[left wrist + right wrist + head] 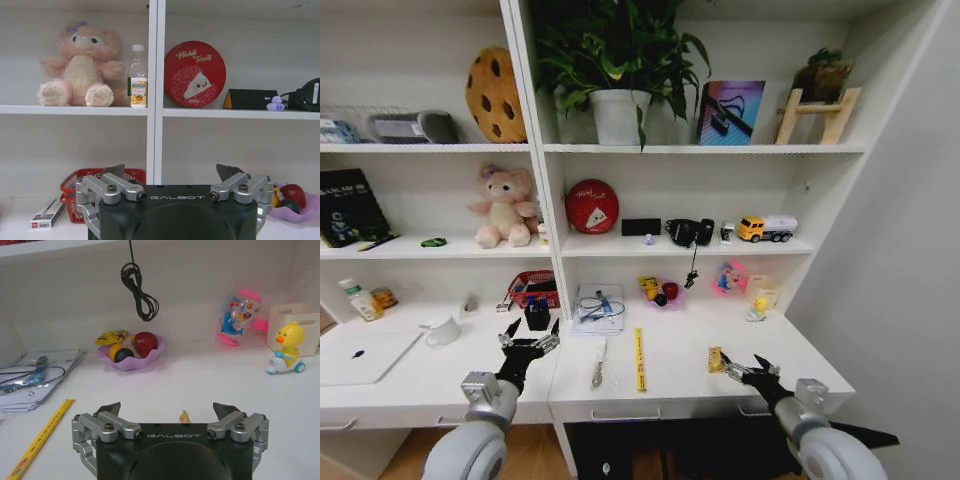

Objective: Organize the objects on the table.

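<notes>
left gripper (pixel 528 343): I've got it low over the front part of the surface (pixel 680 355), left of the shelving divider. Jaws are apart, nothing in them. On its wrist cam the same gripper (pixel 172 172) points at the red basket (pixel 70 192) and the shelf above it.

right gripper (pixel 740 369): out near the front right edge, jaws spread wide and empty too. From its own cam the gripper (pixel 167 410) has a small yellowish scrap (pixel 185 416) peeking up between the fingertips, not touching either one as far as I can tell.

yellow ruler (pixel 640 358): lying flat, running front to back, roughly mid-surface, between my two arms.

slim pen-like thing (pixel 599 364): just left of the ruler, lying almost parallel to it. Can't tell exactly what it is.

small yellow item (pixel 715 359): sits just beside the right gripper's tips, close to the front edge.

laptop (pixel 365 355): closed, silver, far left end, well apart from both arms.

purple bowl (pixel 132 357): at the back against the wall, with a red ball, a dark ball and a yellow wrapper in it.

papers with a cable (pixel 598 307): back middle, behind the ruler.

duck toy (pixel 286 351): back right, just in front of a cream box.

pink teddy (pixel 79 67): sitting up on the middle shelf, a small bottle (pixel 137 77) beside it.
</notes>
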Controlling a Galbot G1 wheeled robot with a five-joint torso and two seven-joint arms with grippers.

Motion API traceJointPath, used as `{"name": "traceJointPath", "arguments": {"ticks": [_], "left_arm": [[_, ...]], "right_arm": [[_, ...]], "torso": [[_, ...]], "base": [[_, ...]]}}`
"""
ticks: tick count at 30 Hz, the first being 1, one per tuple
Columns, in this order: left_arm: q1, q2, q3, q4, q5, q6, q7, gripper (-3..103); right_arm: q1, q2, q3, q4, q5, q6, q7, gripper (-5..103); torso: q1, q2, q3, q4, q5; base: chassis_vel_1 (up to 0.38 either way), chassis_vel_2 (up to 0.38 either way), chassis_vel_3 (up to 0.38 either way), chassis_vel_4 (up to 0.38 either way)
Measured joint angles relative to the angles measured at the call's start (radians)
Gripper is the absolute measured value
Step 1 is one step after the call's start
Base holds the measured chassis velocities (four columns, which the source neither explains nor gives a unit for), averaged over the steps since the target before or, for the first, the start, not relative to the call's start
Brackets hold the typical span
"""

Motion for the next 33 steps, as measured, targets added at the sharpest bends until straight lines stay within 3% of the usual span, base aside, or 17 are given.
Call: {"name": "traceJointPath", "arguments": {"ticks": [2, 7, 17, 19, 21, 22, 24, 25, 28, 29, 31, 32, 33], "left_arm": [[0.000, 0.000, 0.000, 0.000, 0.000, 0.000, 0.000, 100], [0.000, 0.000, 0.000, 0.000, 0.000, 0.000, 0.000, 100], [0.000, 0.000, 0.000, 0.000, 0.000, 0.000, 0.000, 100], [0.000, 0.000, 0.000, 0.000, 0.000, 0.000, 0.000, 100], [0.000, 0.000, 0.000, 0.000, 0.000, 0.000, 0.000, 100], [0.000, 0.000, 0.000, 0.000, 0.000, 0.000, 0.000, 100], [0.000, 0.000, 0.000, 0.000, 0.000, 0.000, 0.000, 100], [0.000, 0.000, 0.000, 0.000, 0.000, 0.000, 0.000, 100], [0.000, 0.000, 0.000, 0.000, 0.000, 0.000, 0.000, 100], [0.000, 0.000, 0.000, 0.000, 0.000, 0.000, 0.000, 100], [0.000, 0.000, 0.000, 0.000, 0.000, 0.000, 0.000, 100], [0.000, 0.000, 0.000, 0.000, 0.000, 0.000, 0.000, 100], [0.000, 0.000, 0.000, 0.000, 0.000, 0.000, 0.000, 100]], "right_arm": [[0.056, -0.003, -0.043, -0.038, 0.014, -0.039, 0.060, 100], [0.107, -0.002, -0.080, -0.087, 0.029, -0.079, 0.115, 100], [0.148, -0.003, -0.092, -0.169, 0.040, -0.062, 0.122, 94], [0.158, 0.000, -0.091, -0.186, 0.051, -0.056, 0.108, 73], [0.159, 0.002, -0.091, -0.189, 0.051, -0.055, 0.104, 73], [0.160, 0.004, -0.091, -0.192, 0.051, -0.053, 0.101, 62], [0.159, 0.006, -0.092, -0.193, 0.051, -0.052, 0.098, 62], [0.159, 0.008, -0.093, -0.194, 0.049, -0.050, 0.092, 51], [0.158, 0.008, -0.093, -0.196, 0.039, -0.047, 0.082, 51], [0.158, 0.008, -0.093, -0.197, 0.033, -0.045, 0.075, 40], [0.157, 0.008, -0.093, -0.201, 0.025, -0.042, 0.067, 40], [0.158, 0.008, -0.093, -0.205, 0.020, -0.039, 0.062, 30], [0.157, 0.008, -0.093, -0.207, 0.019, -0.037, 0.058, 30]], "torso": [[0.000, 0.000, 0.000, 0.0000, 0.0003], [0.000, 0.000, 0.000, -0.0001, 0.0000], [0.000, 0.000, 0.000, -0.0002, 0.0001], [0.000, 0.000, 0.000, -0.0001, 0.0001], [0.000, 0.000, 0.000, -0.0001, 0.0000], [0.000, 0.000, 0.000, -0.0001, 0.0000], [0.000, 0.000, 0.000, -0.0001, 0.0000], [0.000, 0.000, 0.000, -0.0001, 0.0000], [0.000, 0.000, 0.000, -0.0001, 0.0000], [0.000, 0.000, 0.000, -0.0001, 0.0000], [0.000, 0.000, 0.000, -0.0001, 0.0000], [0.000, 0.000, 0.000, -0.0001, 0.0000], [0.000, 0.000, 0.000, -0.0001, 0.0000]], "base": [[0.000, 0.000, 0.000, 0.000], [0.000, 0.000, 0.000, 0.000], [0.000, 0.000, 0.000, 0.000], [0.000, 0.000, 0.000, 0.000], [0.000, 0.000, 0.000, 0.000], [0.000, 0.000, 0.000, 0.000], [0.000, 0.000, 0.000, 0.000], [0.000, 0.000, 0.000, 0.000], [0.000, 0.000, 0.000, 0.000], [0.000, 0.000, 0.000, 0.000], [0.000, 0.000, 0.000, 0.000], [0.000, 0.000, 0.000, 0.000], [0.000, 0.000, 0.000, 0.000]]}}
